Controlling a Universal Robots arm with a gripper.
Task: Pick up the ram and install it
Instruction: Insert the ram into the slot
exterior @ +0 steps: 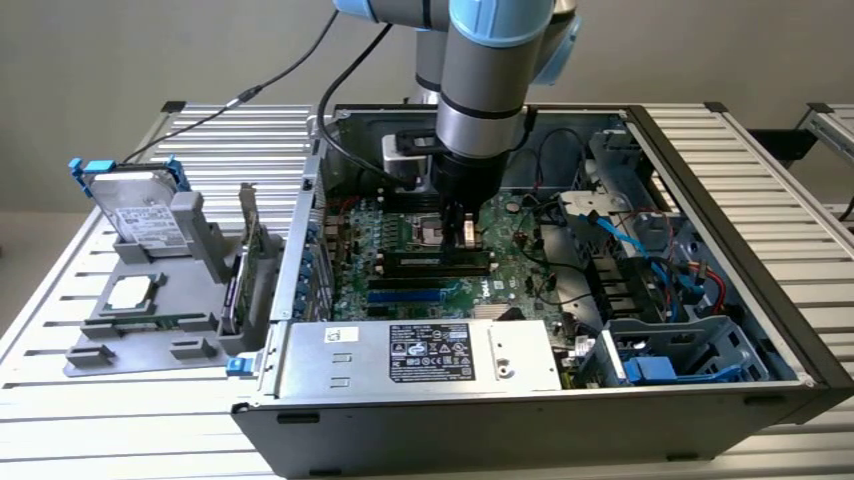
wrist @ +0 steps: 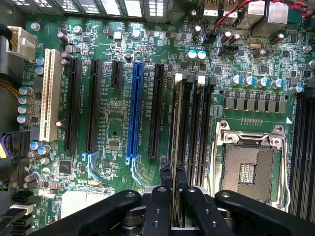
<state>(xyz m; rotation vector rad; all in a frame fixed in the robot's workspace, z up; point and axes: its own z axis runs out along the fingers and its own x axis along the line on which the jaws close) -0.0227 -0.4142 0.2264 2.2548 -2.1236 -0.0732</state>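
One ram (wrist: pixel 176 137), clamped edge-on in the jaws at twelve o'clock from the power supply (exterior: pixel 427 352) (exterior view), stands over the memory slots (wrist: pixel 199 132); any skew could jam or crack it.
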